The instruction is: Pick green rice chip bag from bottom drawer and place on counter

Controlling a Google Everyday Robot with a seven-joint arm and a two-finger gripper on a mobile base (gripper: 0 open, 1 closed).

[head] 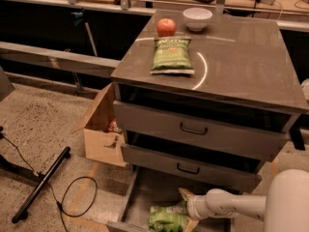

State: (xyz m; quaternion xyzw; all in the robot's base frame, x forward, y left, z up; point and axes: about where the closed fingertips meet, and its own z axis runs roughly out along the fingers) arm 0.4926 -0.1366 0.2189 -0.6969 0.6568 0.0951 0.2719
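Down at bottom drawer (153, 187), tool (185, 210) beside one green rice chip bag (165, 219)

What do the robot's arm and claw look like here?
The arm is glossy white: a smooth tube running from a big rounded white shell at lower right to a ringed wrist. The claw at its tip is tan-yellow, low over the bottom drawer beside the green rice chip bag. No cables or markings show.

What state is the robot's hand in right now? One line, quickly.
The hand: open, low in the bottom drawer, its fingers either side of the green bag, not gripping it.
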